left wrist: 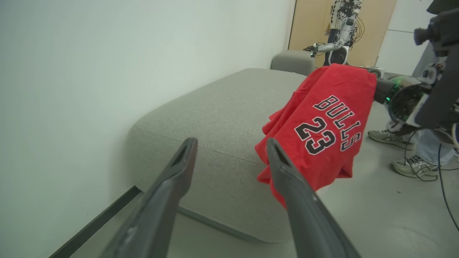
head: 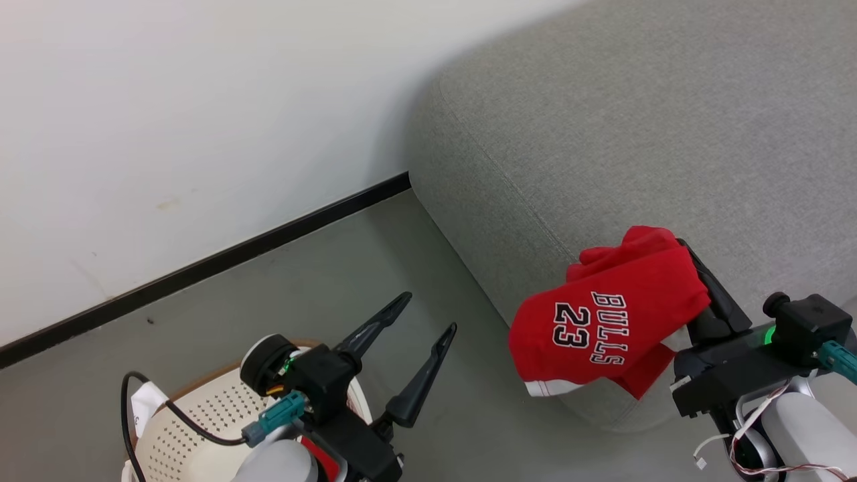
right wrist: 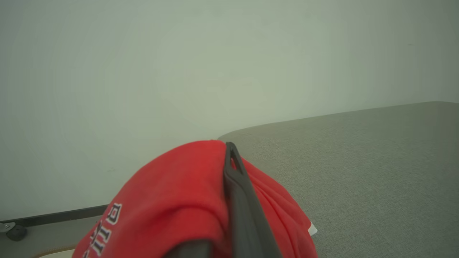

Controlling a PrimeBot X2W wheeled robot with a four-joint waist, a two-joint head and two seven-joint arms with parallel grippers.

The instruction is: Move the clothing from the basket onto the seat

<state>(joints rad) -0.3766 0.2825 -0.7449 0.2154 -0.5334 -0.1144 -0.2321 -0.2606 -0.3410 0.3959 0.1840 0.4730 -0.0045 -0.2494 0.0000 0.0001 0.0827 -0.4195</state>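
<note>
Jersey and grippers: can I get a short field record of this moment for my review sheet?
jersey: red, "BULLS 23", draped over the right fingers
right gripper: shut on jersey, at the seat's near corner
left gripper: open, empty, near the basket
seat: grey; unclear whether the jersey touches it
basket: cream, on the floor at lower left of the head view
task: jersey not yet released onto the seat
</note>
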